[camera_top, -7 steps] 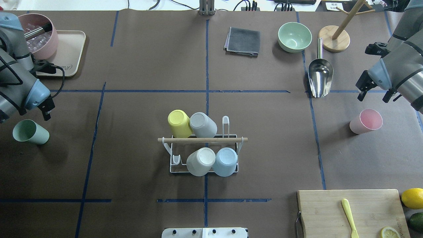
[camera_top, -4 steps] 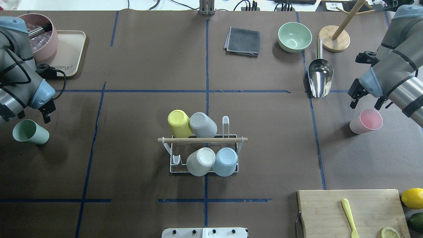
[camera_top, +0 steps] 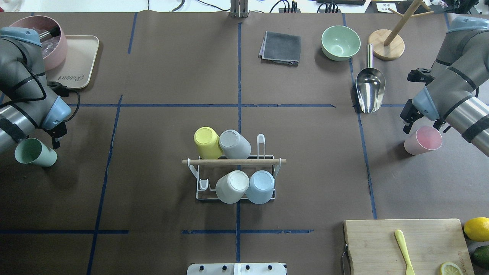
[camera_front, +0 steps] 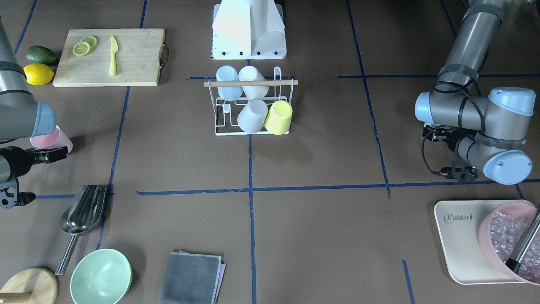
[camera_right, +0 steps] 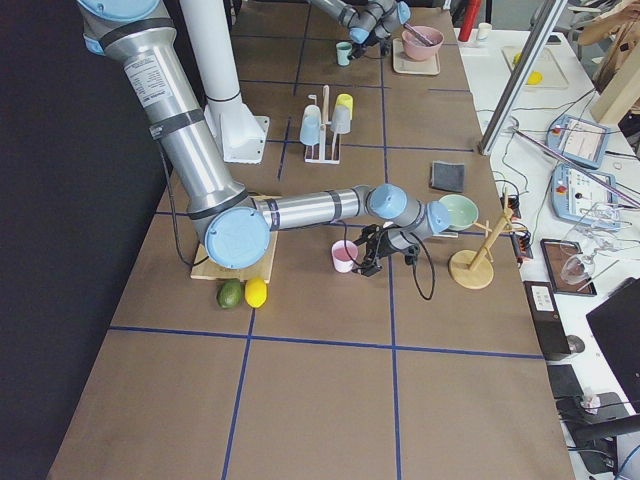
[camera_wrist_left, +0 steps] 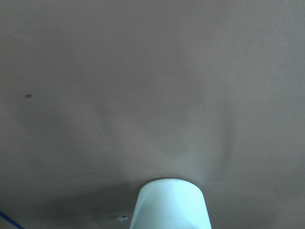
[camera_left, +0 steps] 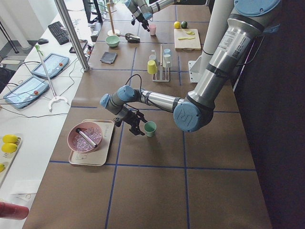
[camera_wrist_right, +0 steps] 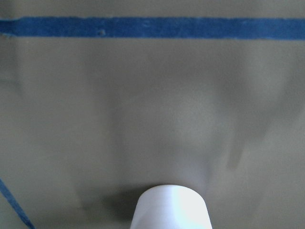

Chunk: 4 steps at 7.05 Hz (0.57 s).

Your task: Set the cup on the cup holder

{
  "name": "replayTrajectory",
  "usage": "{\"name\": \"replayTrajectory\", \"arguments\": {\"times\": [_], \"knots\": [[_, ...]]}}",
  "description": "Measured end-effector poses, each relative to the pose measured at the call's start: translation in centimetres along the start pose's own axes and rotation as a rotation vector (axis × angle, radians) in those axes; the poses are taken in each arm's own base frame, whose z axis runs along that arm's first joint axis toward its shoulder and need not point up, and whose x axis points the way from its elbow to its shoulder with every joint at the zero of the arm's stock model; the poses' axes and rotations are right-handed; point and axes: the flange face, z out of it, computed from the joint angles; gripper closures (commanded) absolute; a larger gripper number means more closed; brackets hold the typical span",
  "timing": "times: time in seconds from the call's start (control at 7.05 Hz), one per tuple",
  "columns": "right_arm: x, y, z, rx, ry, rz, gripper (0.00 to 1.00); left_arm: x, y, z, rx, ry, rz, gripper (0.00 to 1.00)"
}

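Cup holder (camera_top: 233, 162) stands at the middle of the table, on the blue tape line that runs down the centre. Four cups sit upside down on its prongs: a yellow cup (camera_top: 206, 142) and a grey cup (camera_top: 234, 144) on the row away from the robot, a white cup (camera_top: 232, 186) and a blue cup (camera_top: 260, 186) on the row nearer it. One prong in each row is bare.

A green cup (camera_top: 35, 152) stands mouth up near the table's left edge. The left gripper (camera_left: 137, 125) hangs just beside it, fingers spread apart in the left side view, holding nothing.

A pink cup (camera_top: 423, 140) stands mouth up near the right edge. The right gripper (camera_top: 420, 123) is low, just beside the cup on the side away from the robot, fingers apart and holding nothing.

At the far left corner a beige tray (camera_front: 455, 245) carries the word "Rabbit" in script, and a pink bowl (camera_front: 485, 231) of ice rests on it.
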Motion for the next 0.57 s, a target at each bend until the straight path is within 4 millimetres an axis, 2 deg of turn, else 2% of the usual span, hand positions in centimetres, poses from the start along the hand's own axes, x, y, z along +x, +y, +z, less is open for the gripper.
{"name": "replayTrajectory", "arguments": {"times": [0.28,0.57], "knots": [[-0.1,0.1,1.3,-0.019,0.007,-0.003,0.01,0.6,-0.3,1.8,-0.046,-0.009,-0.012,0.00],[-0.4,0.1,2.3,-0.033,0.013,-0.009,0.01,0.6,-0.2,2.8,-0.072,-0.014,-0.027,0.00]]}}
